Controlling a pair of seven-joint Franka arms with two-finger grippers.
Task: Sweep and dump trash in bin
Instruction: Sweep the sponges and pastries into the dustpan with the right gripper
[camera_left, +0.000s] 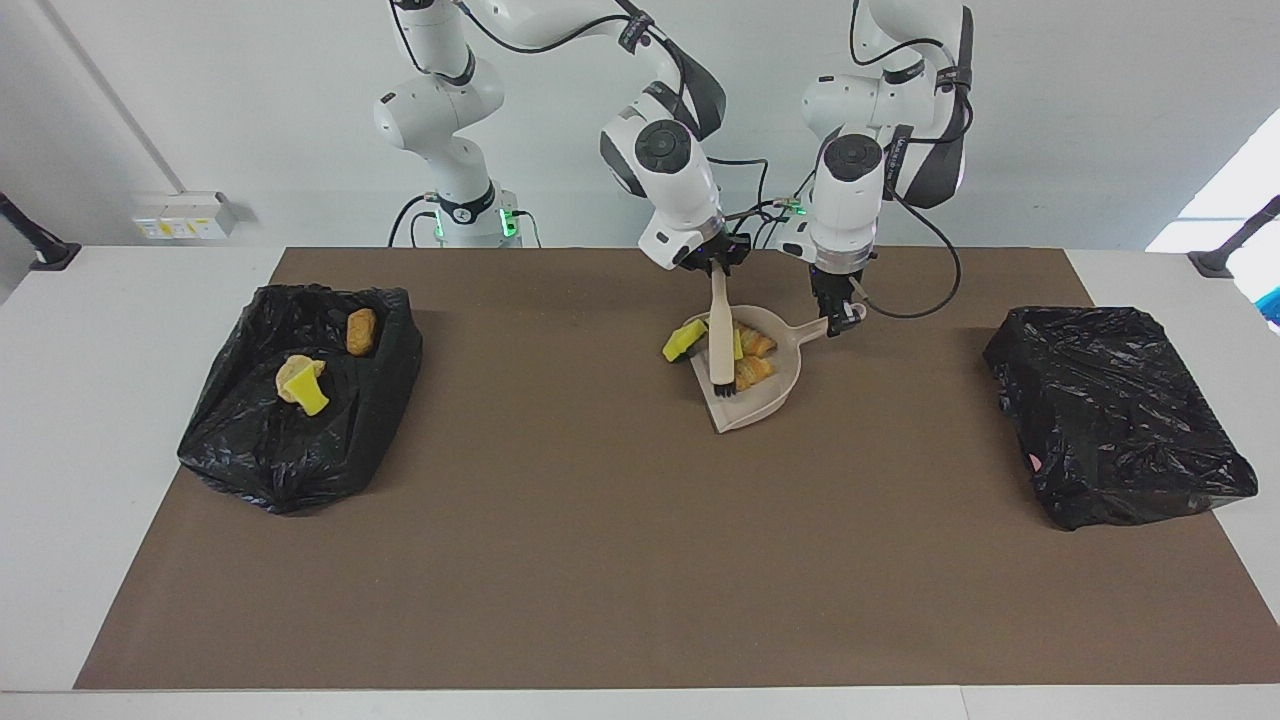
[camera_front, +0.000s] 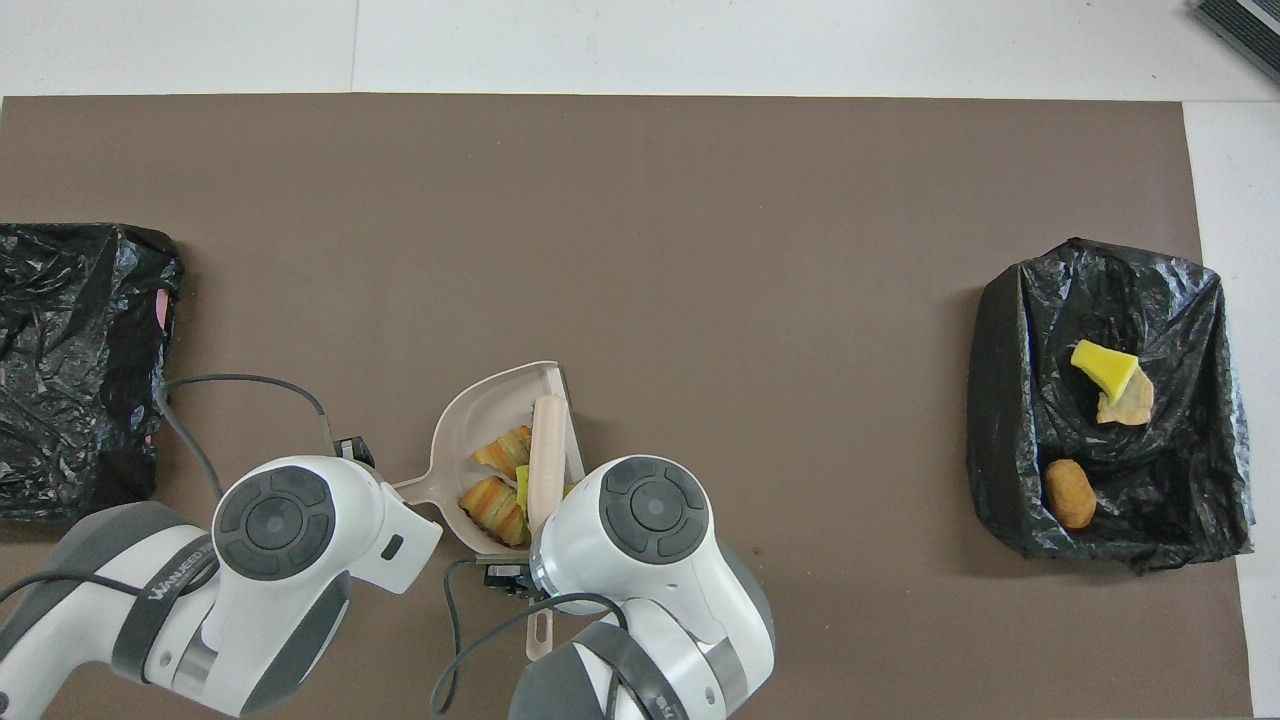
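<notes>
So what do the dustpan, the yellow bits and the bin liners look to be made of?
Dustpan: smooth beige moulded shell with a matte sheen, probably rigid plastic. Yellow bit at the dustpan's rim: bright, dull-surfaced wedge with cut faces, likely sponge or foam. Bin liner at the left arm's end and bin liner at the right arm's end: thin glossy black film, crinkled, apparently plastic bags.
</notes>
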